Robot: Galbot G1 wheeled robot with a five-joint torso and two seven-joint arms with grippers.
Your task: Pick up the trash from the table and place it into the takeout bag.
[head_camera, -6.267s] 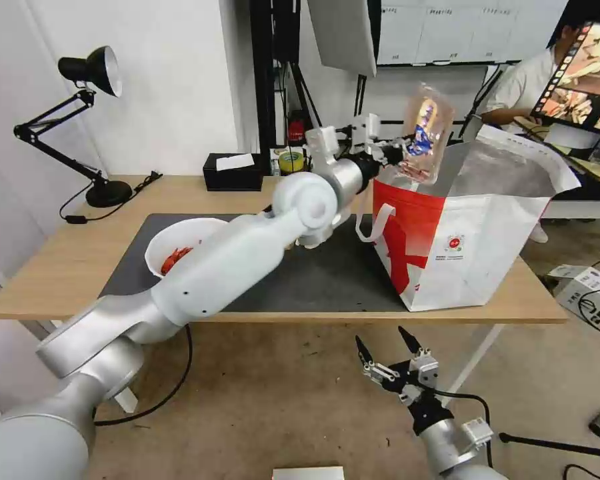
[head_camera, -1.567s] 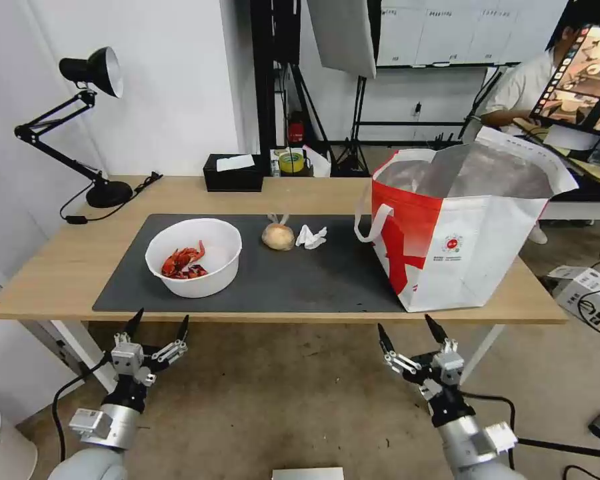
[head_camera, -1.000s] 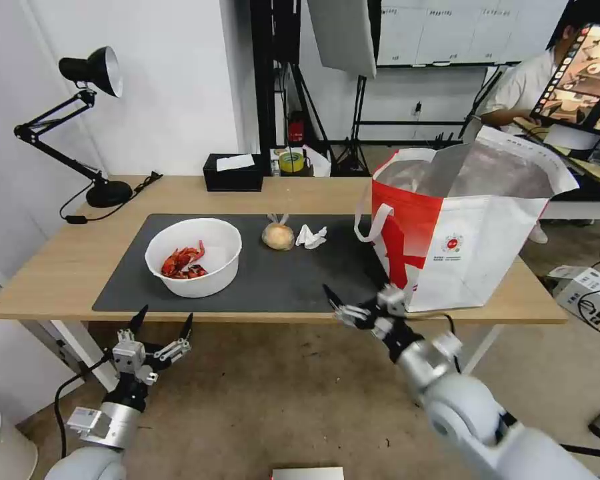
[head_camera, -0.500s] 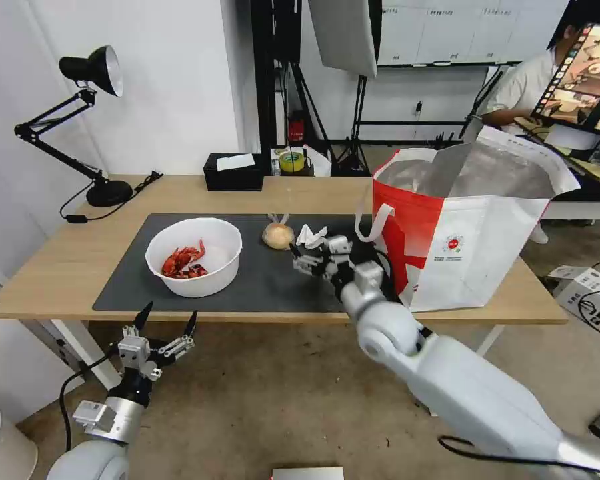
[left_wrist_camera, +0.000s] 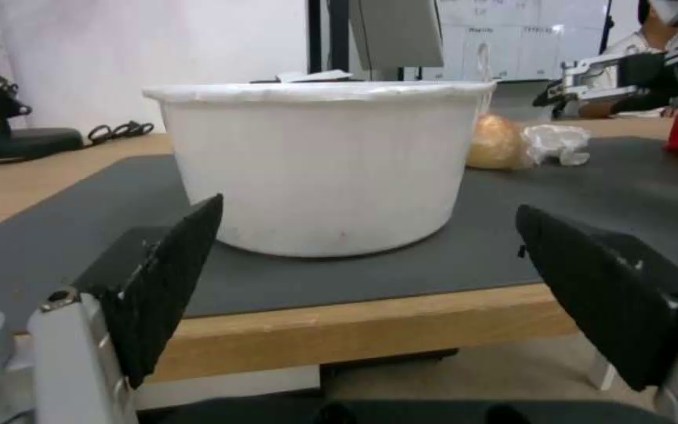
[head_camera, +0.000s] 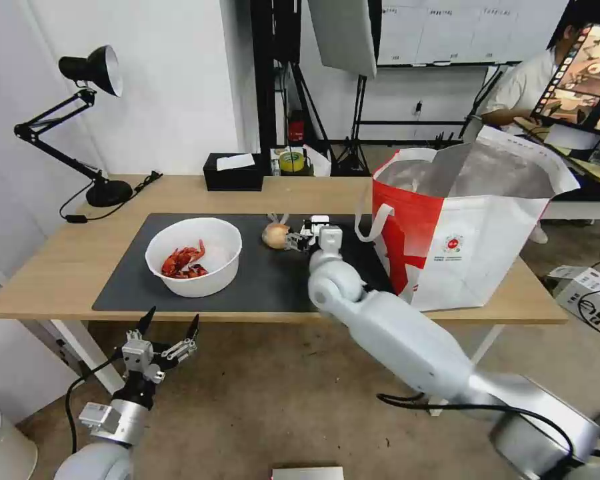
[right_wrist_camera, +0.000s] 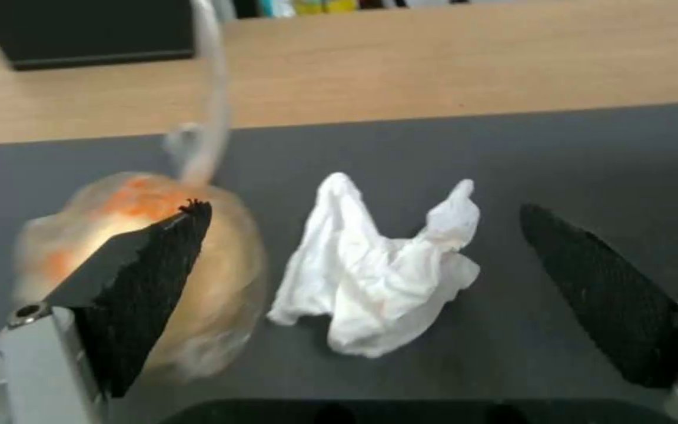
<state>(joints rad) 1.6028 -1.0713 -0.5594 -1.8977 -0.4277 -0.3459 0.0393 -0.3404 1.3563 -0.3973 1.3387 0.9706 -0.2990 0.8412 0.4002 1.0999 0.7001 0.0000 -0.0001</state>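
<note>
Right wrist view: the right gripper (right_wrist_camera: 362,265), jaws apart, straddles the crumpled tissue (right_wrist_camera: 378,271) on the tabletop mat (right_wrist_camera: 590,153), but closing could snag the bagged bun (right_wrist_camera: 143,271) near 1 finger.

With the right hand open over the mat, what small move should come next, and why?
Probably lower the right hand straight down and close on the crumpled tissue: the tissue lies between its open fingers on the mat, with the bagged bun close beside one finger.
</note>
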